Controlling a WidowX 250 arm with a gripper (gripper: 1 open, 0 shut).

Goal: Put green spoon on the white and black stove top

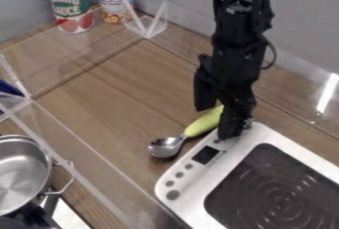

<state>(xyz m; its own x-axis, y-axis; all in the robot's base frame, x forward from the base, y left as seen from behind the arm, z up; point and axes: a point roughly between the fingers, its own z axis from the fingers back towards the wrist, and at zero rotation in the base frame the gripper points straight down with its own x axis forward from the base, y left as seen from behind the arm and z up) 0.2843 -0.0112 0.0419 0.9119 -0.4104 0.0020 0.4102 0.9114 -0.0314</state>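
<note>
Camera view: a black end effector [219, 106] reaches down at centre right, its fingers spread apart on either side of the spoon's green handle and not gripping it. The spoon [188, 133] lies on the wooden desk [106, 82], just beside the far-left edge of the white stove top [193, 185], its metal bowl pointing to the near left. The approach looks nearly done; closing on the handle, lifting, moving over the black surface and releasing are left.
</note>
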